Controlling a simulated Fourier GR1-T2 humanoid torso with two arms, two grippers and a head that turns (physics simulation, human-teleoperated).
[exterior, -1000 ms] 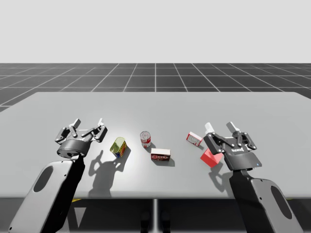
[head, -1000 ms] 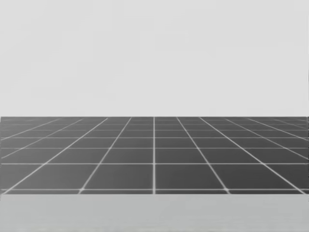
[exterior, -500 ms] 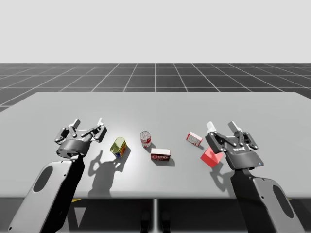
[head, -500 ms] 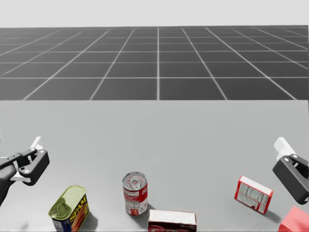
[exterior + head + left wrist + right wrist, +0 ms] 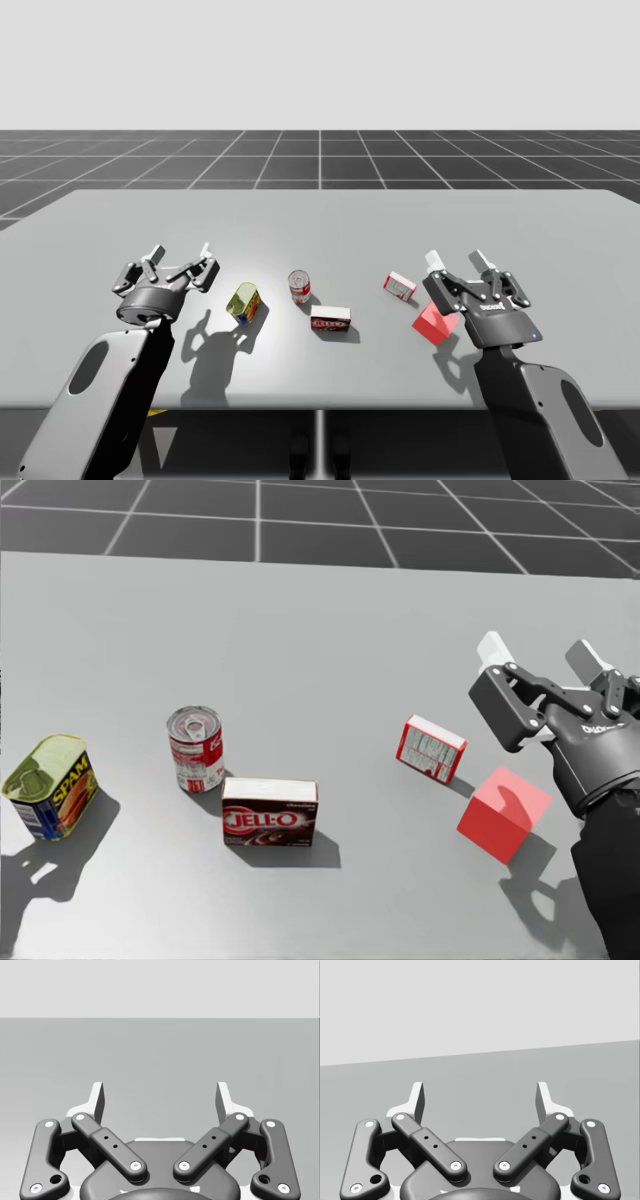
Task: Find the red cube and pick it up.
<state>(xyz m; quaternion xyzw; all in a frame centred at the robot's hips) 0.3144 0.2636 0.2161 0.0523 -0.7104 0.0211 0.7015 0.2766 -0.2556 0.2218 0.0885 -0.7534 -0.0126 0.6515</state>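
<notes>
The red cube (image 5: 503,813) (image 5: 435,323) lies on the grey table (image 5: 300,620), just right of a small red-and-white box (image 5: 432,748). My right gripper (image 5: 540,660) (image 5: 455,262) (image 5: 480,1097) hovers open above and a little right of the cube, its fingers spread and nothing between them. My left gripper (image 5: 180,255) (image 5: 160,1097) stands open over the table's left part, far from the cube, with only bare table ahead of it.
A yellow-green tin (image 5: 50,785) (image 5: 243,301) lies at the left. A red-and-white can (image 5: 195,748) (image 5: 299,286) stands near the middle, with a dark red box (image 5: 269,811) (image 5: 330,318) just in front of it. Bare table stretches behind the objects.
My head has turned down and to the right, bringing the cube fully and my right gripper mostly into view. In the high view my right gripper has shifted only slightly; the left has not moved.
</notes>
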